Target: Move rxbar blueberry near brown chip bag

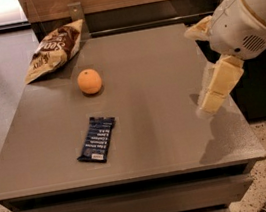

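Observation:
The rxbar blueberry point(97, 139), a flat dark navy bar with white text, lies on the grey table point(155, 89) near its front left. The brown chip bag point(55, 49), tan with a dark brown patch and white lettering, lies at the table's far left corner. My gripper point(212, 99) hangs from the white arm point(244, 13) over the table's right edge, well right of the bar and far from the bag. It holds nothing that I can see.
An orange point(90, 81) sits between the bar and the chip bag. A wooden wall with two metal brackets point(75, 11) runs behind the table. Speckled floor lies to the left and front right.

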